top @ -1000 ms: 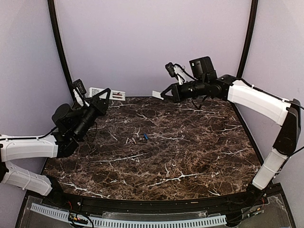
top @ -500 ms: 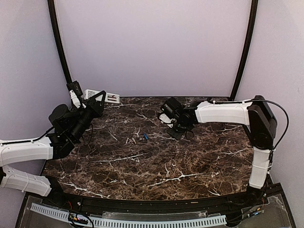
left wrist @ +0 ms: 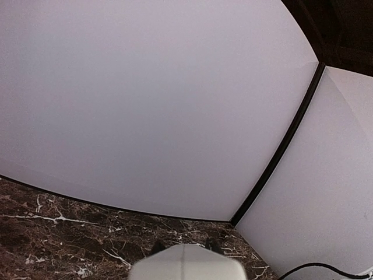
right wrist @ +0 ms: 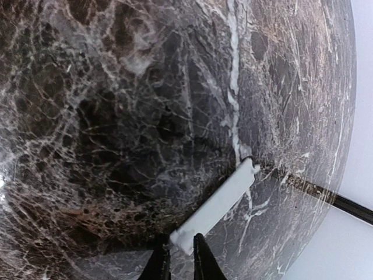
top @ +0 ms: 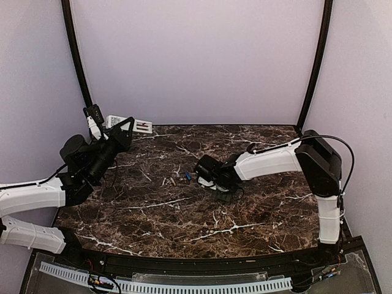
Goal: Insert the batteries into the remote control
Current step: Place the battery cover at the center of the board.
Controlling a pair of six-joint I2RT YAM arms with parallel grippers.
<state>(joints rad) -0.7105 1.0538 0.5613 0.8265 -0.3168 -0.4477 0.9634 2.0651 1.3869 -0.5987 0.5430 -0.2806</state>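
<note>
Currently, remote control (top: 144, 126) is pinched aloft by left tool (top: 128, 124) at upper left; white cover plate (right wrist: 218, 204) end is flanked on worktop (right wrist: 116, 116) by right tool (right wrist: 180, 249), grip cannot be told.

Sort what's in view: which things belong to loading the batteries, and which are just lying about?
Belong to the job: slim white rectangular remote control in the left gripper; small blue cylindrical battery; grey-tan cylindrical battery; flat white cover plate at the right gripper.
Just there: white slotted strip along the near edge; black curved frame poles.
</note>
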